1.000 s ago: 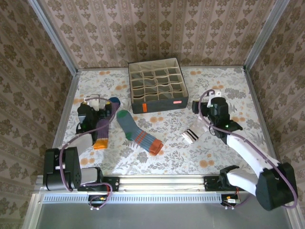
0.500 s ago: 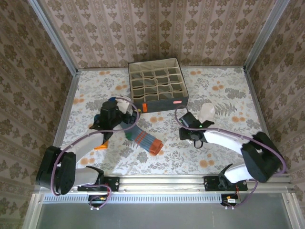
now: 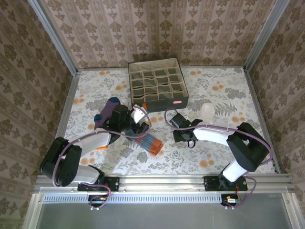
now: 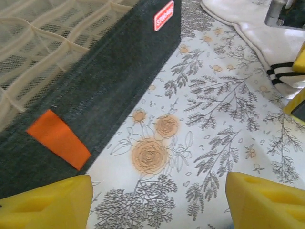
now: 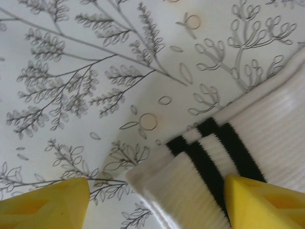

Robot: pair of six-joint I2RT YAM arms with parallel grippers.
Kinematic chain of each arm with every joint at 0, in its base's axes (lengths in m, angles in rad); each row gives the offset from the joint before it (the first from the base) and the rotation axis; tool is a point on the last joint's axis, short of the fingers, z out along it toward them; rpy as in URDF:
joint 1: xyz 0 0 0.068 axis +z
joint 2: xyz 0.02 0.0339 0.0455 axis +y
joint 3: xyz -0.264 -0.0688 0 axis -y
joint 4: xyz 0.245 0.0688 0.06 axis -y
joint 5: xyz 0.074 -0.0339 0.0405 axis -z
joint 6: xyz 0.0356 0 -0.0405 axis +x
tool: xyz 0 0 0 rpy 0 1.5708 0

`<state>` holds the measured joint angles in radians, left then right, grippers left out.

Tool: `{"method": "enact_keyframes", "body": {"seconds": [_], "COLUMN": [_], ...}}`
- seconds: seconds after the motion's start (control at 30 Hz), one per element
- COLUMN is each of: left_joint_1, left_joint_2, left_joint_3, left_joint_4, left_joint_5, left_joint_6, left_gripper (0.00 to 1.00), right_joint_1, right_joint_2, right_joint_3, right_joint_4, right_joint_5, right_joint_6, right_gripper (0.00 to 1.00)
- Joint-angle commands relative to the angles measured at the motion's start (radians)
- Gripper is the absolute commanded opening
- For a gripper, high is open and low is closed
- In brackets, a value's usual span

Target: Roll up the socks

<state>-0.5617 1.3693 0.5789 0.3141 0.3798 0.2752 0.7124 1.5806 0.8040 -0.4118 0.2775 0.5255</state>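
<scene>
The white sock with black stripes (image 5: pixel 224 157) lies flat, and its cuff corner sits between the open fingers of my right gripper (image 5: pixel 157 205). From above, its toe (image 3: pixel 207 112) pokes out behind my right gripper (image 3: pixel 183 135). My left gripper (image 4: pixel 159 205) is open over bare tablecloth with nothing between its yellow fingers (image 4: pixel 45 202). In the top view my left gripper (image 3: pixel 142 123) hovers above the grey-blue striped sock (image 3: pixel 147 140), covering its green toe. The purple sock (image 3: pixel 106 115) with the blue toe lies left of that arm.
The grey fabric box (image 3: pixel 158 85) with many compartments stands at the back middle; its front wall with an orange tag (image 4: pixel 57 138) is close to my left gripper. The white sock (image 4: pixel 267 43) shows far right in the left wrist view. Patterned walls enclose the table.
My left gripper swung right from the purple sock to above the striped sock. My right arm drew back and left, down to the white sock's cuff.
</scene>
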Motion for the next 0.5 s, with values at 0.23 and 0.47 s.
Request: {"method": "enact_keyframes", "body": {"seconds": [0.23,0.47], "left_joint_1": [-0.037,-0.14], "left_joint_2": [0.048,0.01], "left_joint_3": [-0.02,-0.082], "left_joint_4": [0.125,0.12], "left_joint_5": [0.175,0.194], "left_joint_6": [0.217,0.348], "left_gripper": [0.6,0.57], "right_joint_1": [0.061,0.069], "right_joint_2": [-0.041,-0.126], "right_joint_3": [-0.018,-0.093], "right_joint_4": [-0.034,0.061], "right_joint_5": [-0.108,-0.413], "right_joint_6": [-0.104,-0.223], "right_gripper": [0.17,0.2]}}
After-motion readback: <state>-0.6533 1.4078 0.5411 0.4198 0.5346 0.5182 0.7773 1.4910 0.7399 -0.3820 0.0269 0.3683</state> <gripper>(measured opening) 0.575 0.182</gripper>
